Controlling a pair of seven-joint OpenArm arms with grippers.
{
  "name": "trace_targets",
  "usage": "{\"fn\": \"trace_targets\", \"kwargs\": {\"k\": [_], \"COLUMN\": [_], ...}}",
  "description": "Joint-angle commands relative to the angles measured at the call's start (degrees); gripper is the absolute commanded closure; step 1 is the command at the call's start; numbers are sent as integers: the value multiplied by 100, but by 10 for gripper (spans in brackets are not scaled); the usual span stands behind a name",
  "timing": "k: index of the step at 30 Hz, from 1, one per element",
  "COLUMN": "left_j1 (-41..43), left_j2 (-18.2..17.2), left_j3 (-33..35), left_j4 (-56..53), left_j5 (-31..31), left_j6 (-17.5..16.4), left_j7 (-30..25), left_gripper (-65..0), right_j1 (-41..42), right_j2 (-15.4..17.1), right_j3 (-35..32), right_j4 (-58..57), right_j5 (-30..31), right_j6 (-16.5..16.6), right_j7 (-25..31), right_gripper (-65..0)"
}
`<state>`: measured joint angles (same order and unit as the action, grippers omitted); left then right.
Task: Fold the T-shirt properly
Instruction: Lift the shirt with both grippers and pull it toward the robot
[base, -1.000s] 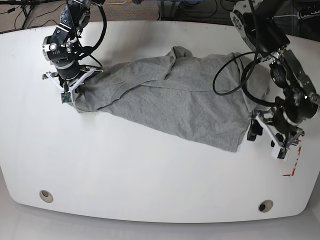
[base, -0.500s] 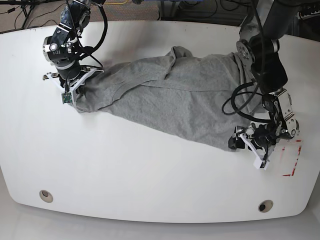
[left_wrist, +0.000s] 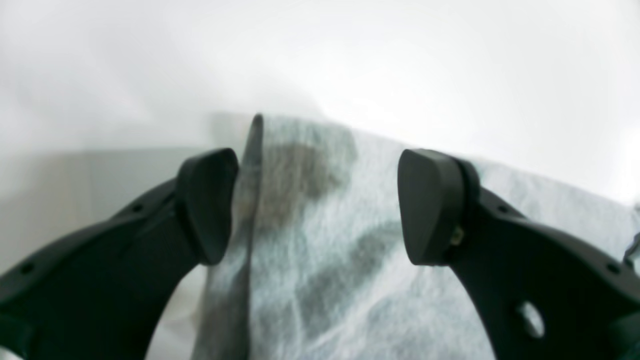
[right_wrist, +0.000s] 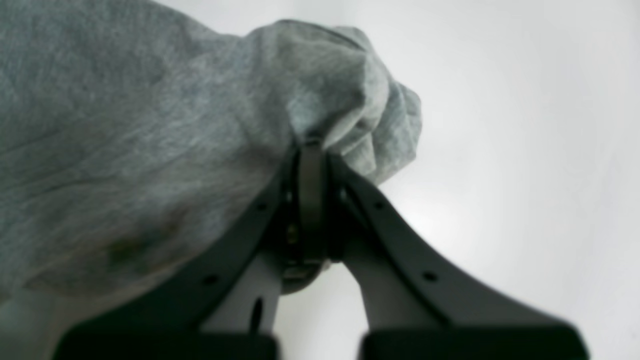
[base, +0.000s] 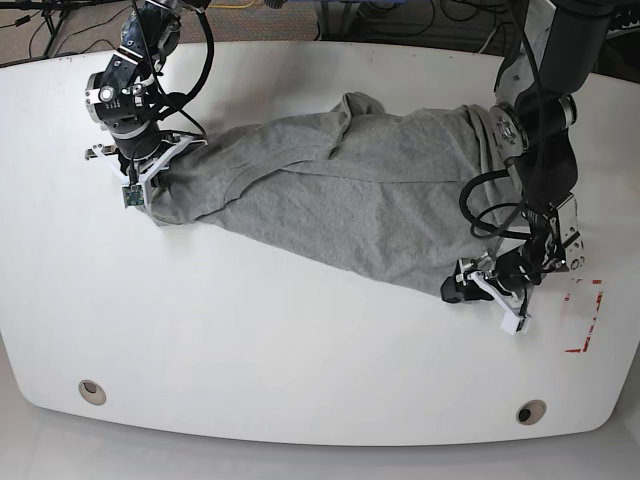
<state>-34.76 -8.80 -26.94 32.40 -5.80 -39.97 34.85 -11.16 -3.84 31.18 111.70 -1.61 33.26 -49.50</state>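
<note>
The heather-grey T-shirt (base: 340, 200) lies crumpled and stretched across the white table (base: 300, 340) in the base view. At its left end my right gripper (base: 138, 188) is shut on a bunched corner of the cloth; the right wrist view shows the fingers (right_wrist: 310, 165) pinched together on the T-shirt (right_wrist: 150, 125). At the lower right corner, my left gripper (base: 468, 291) is open and low over the hem. In the left wrist view its two black pads (left_wrist: 205, 205) stand wide apart, with the T-shirt (left_wrist: 320, 250) lying between them, a fold edge near the left pad.
Red tape marks (base: 590, 320) sit on the table just right of the left gripper. Two round holes (base: 92, 391) (base: 531, 411) are near the front edge. Black cables hang off both arms; floor clutter lies beyond the far edge.
My left arm has swung left and down, bringing its open jaws from beside the cloth to over the T-shirt's lower right corner. The right gripper has held still on its corner.
</note>
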Motion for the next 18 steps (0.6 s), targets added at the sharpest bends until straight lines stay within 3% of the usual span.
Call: {"fn": "trace_targets", "kwargs": {"k": [1, 4, 6, 10, 13, 18], "left_j1": [-62, -45, -36, -36, -36, -36], "left_j2": [23, 31, 93, 198, 198, 190], "left_j3": [26, 35, 35, 43, 43, 43], "left_j4": [-10, -45, -62, -27, -27, -18], "left_j5": [57, 57, 75, 92, 92, 92], "left_j6": [-3, -3, -3, -3, -3, -3], "left_j7": [150, 176, 264, 326, 317, 300], "left_gripper": [-451, -419, -349, -129, 0, 0], "right_j1": [56, 109, 127, 180, 180, 285], "right_j2": [45, 45, 45, 45, 45, 45], "right_j3": [16, 16, 25, 25, 25, 25], "right_j4": [105, 105, 105, 105, 114, 114], "right_j5": [42, 42, 42, 42, 42, 33], "right_j6": [-7, -7, -7, -7, -7, -7], "right_j7": [145, 145, 145, 145, 145, 128], "right_gripper": [-2, -2, -2, -2, -2, -2]}}
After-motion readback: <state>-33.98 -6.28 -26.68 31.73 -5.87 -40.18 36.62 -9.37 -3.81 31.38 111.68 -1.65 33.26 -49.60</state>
